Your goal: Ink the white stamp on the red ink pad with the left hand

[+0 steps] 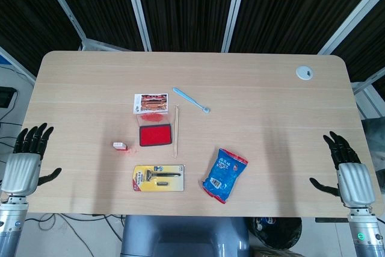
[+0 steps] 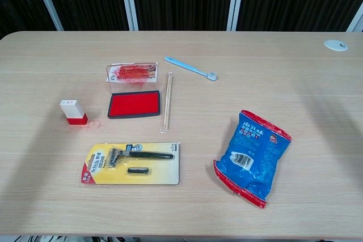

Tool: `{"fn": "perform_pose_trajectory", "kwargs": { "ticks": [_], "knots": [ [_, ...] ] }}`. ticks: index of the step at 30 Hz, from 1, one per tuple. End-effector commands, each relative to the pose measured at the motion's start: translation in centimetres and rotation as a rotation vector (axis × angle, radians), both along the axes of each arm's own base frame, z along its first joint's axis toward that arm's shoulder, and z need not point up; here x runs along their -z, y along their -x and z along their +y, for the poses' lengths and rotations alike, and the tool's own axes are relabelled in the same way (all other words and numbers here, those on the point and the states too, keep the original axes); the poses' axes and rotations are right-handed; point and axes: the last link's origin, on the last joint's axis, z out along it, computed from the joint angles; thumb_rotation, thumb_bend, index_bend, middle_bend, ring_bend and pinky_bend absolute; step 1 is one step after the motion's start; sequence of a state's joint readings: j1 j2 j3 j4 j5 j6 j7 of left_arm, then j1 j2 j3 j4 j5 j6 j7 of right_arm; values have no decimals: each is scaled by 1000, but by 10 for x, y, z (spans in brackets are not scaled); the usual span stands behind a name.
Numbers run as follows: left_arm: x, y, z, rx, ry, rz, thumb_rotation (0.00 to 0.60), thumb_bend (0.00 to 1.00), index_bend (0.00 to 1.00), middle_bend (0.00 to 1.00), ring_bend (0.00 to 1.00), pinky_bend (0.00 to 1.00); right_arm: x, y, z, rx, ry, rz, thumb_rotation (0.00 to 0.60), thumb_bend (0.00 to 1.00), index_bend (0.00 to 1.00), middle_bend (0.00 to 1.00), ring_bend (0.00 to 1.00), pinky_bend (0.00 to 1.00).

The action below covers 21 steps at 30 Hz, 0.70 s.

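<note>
The white stamp (image 1: 120, 146) (image 2: 74, 111), with a red base, lies on the table left of the red ink pad (image 1: 156, 135) (image 2: 134, 104). The pad sits open in its dark frame, its clear lid (image 1: 150, 102) (image 2: 132, 72) standing up behind it. My left hand (image 1: 29, 154) hovers over the table's left edge, fingers spread and holding nothing, well left of the stamp. At the table's right edge my right hand (image 1: 346, 167) is likewise spread and empty. The chest view shows neither hand.
A pair of wooden chopsticks (image 1: 175, 130) lies right of the pad. A light blue toothbrush (image 1: 191, 100) lies behind it. A yellow razor pack (image 1: 159, 178) sits near the front edge, a blue snack bag (image 1: 225, 174) to its right. A white cable grommet (image 1: 305, 73) marks the far right corner.
</note>
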<state>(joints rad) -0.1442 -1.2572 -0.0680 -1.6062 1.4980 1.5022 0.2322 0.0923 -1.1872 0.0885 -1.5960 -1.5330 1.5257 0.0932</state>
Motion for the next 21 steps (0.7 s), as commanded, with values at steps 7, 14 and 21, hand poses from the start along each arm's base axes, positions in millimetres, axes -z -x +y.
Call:
{"fn": "perform_pose_trajectory", "kwargs": {
  "ticks": [7, 14, 21],
  "knots": [
    [0, 0, 0, -2, 2, 3, 600, 11, 0, 0, 0, 0, 0, 0, 0, 3, -5, -3, 600, 26, 0, 0, 0, 181],
    [0, 1, 1, -4, 4, 2, 600, 12, 0, 0, 0, 0, 1, -1, 0, 3, -10, -4, 600, 29, 0, 0, 0, 180],
    [3, 0, 5, -7, 22, 7, 600, 11, 0, 0, 0, 0, 1, 1, -2, 15, -6, -5, 600, 30, 0, 0, 0, 180]
  ]
}}
